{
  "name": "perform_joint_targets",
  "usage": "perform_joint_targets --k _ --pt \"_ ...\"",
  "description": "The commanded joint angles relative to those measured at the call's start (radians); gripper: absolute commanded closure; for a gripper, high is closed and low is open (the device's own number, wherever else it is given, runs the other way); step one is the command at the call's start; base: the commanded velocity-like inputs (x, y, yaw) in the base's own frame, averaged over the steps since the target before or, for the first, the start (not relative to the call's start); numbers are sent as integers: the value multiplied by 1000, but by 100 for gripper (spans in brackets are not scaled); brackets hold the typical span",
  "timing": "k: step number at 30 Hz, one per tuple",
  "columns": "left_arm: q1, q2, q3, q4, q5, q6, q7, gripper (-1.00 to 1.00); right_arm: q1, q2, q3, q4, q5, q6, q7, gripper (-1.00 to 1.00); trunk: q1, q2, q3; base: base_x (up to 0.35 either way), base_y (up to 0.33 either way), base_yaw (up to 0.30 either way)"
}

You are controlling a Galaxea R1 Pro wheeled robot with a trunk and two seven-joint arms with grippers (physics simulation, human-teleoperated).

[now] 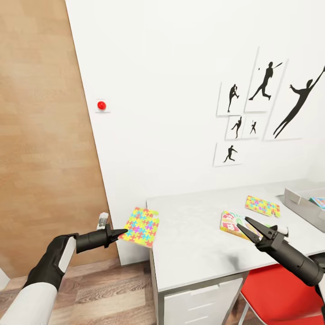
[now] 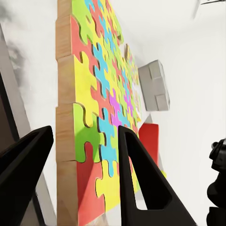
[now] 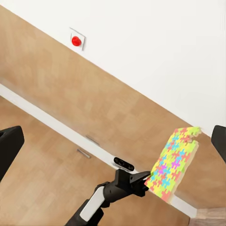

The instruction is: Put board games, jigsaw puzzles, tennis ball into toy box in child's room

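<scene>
A: Head view first. What is the left tool [image 1: 121, 233] doing?

B: It pinches the edge of a jigsaw puzzle [image 1: 142, 226], held tilted in the air just past the counter's [image 1: 194, 253] left end. The right tool [image 1: 247, 227] hangs over the counter with its fingers spread, holding nothing, just in front of a colourful board game [image 1: 231, 222].

A: And the rest of the toys?

B: A second puzzle [image 1: 262, 206] lies flat farther back; the grey toy box [image 1: 303, 204] sits at the counter's right.

A: Left wrist view?

B: The puzzle [image 2: 101, 108] sits between the two black fingers [image 2: 141, 179], its wooden edge showing.

A: Right wrist view?

B: The left tool [image 3: 143, 181] grips the puzzle [image 3: 176, 162] before a wood-panelled wall, below a red button [image 3: 76, 40].
</scene>
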Motion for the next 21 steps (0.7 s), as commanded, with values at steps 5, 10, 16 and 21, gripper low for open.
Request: perform_joint_targets --k 5,10,16,21 --pt "-41 -1 -2 1 -5 3 -6 100 4 1 -7 4 6 3 4 -100 -19 35 15 0 0 0" --pt "-72 -1 -54 9 -5 3 -73 100 16 1 -6 44 7 3 2 -100 -38 70 30 0 0 0" --pt "14 84 -114 1 -14 3 -397 100 155 -5 -9 47 3 3 6 -100 -61 112 49 0 0 0" --pt "77 149 -119 -15 -14 3 -520 100 189 -8 -17 26 -2 3 11 -100 -81 147 65 0 0 0"
